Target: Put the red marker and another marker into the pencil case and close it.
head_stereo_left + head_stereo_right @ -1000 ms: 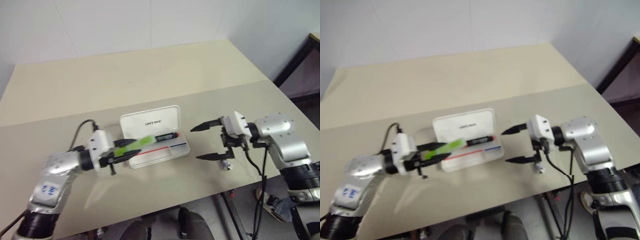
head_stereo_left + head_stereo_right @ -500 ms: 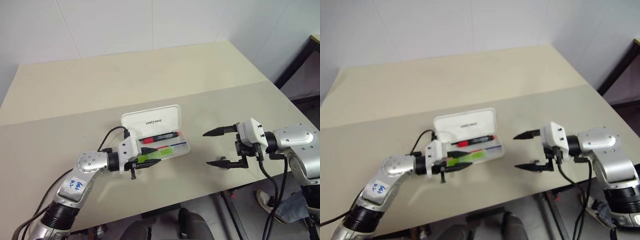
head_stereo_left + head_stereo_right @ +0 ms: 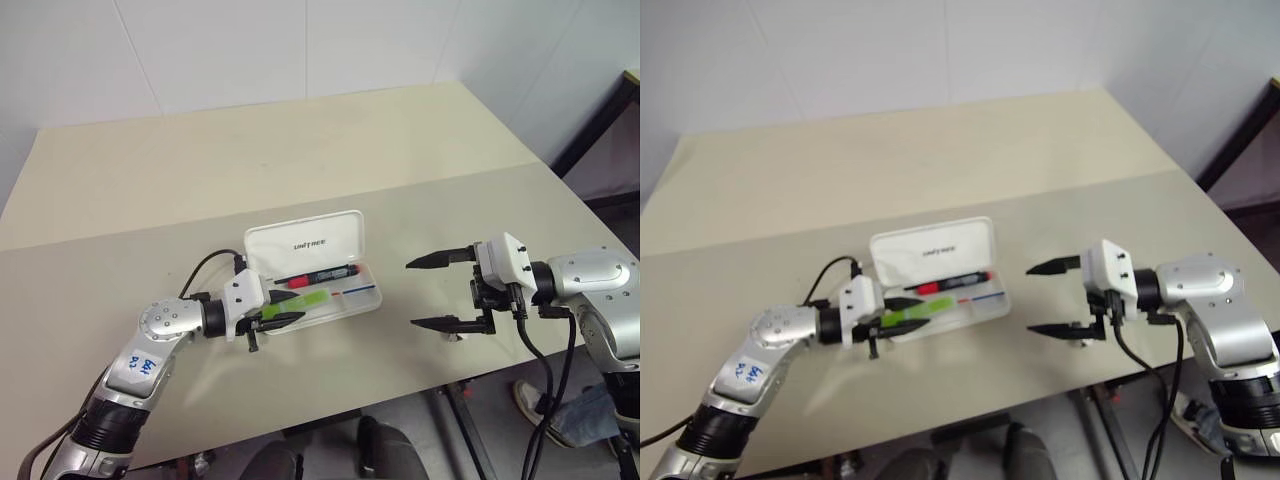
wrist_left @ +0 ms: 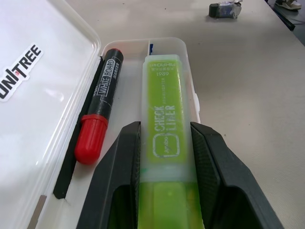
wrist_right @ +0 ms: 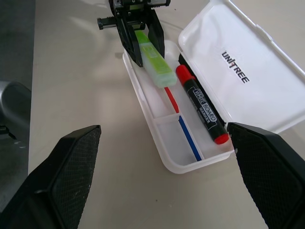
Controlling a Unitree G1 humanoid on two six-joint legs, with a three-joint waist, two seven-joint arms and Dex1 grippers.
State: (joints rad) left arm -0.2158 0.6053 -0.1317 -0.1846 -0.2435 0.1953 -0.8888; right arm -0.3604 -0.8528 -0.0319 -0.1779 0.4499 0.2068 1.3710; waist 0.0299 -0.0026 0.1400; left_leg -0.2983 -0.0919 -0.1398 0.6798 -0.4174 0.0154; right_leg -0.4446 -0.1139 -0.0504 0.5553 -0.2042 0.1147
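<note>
Left jaws: your left gripper [image 4: 164, 148] has its two black fingers [image 4: 119, 162] clamped on the green highlighter [image 4: 164, 129], one on each long side.
Right jaws: your right gripper [image 3: 440, 292] stands wide apart with nothing between its fingers, held above the bench [image 3: 300, 150] to the right of the case and pointing toward it.
Green highlighter: you see it lying lengthwise in the front part of the pencil case [image 3: 312, 240], its free end reaching toward the middle of the tray, its other end in the left gripper at the case's left end. Whether it rests on the tray floor or hangs just above it, you cannot tell.
Red marker: you find the red marker [image 4: 97, 129] lying flat in the back part of the tray, just beside the highlighter and parallel to it, close to the hinge.
Pencil case: it sits open near the middle of the bench, lid folded back away from you with its dark lettering facing up; a red stripe and a blue stripe show on the tray floor.
Small object: a small grey-black stub [image 4: 224, 8] lies on the bench right of the case, under the right gripper.
</note>
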